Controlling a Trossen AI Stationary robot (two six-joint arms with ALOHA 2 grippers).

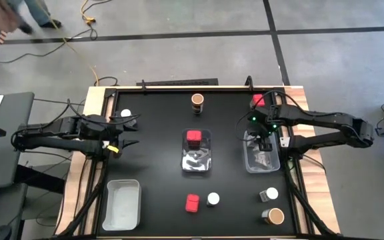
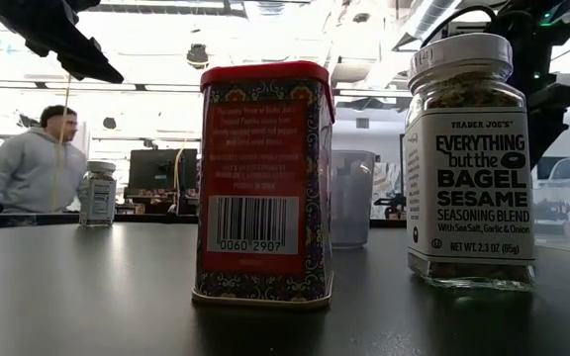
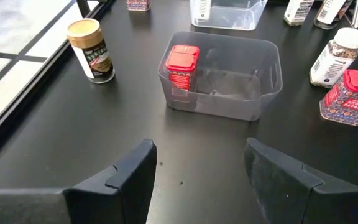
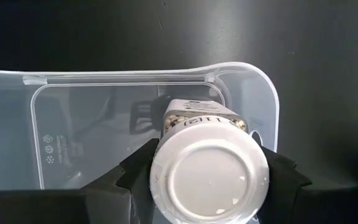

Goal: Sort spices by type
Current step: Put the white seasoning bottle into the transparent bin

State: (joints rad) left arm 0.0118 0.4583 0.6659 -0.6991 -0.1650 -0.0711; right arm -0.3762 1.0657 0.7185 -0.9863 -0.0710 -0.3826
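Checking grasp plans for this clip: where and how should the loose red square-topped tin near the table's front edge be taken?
Grip the red square-topped tin across two opposite flat side walls just below its lid, coming straight down. It stands upright, and the white round-lidded jar sits close on one side, so use the other two faces.

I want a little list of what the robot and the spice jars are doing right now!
right gripper: shut on a white-lidded jar, over the right bin
left gripper: open, at the table's left, holding nothing
middle bin: one red tin inside
left bin: no spices in it
loose on table: red tins, white-lidded jars, brown-topped jars
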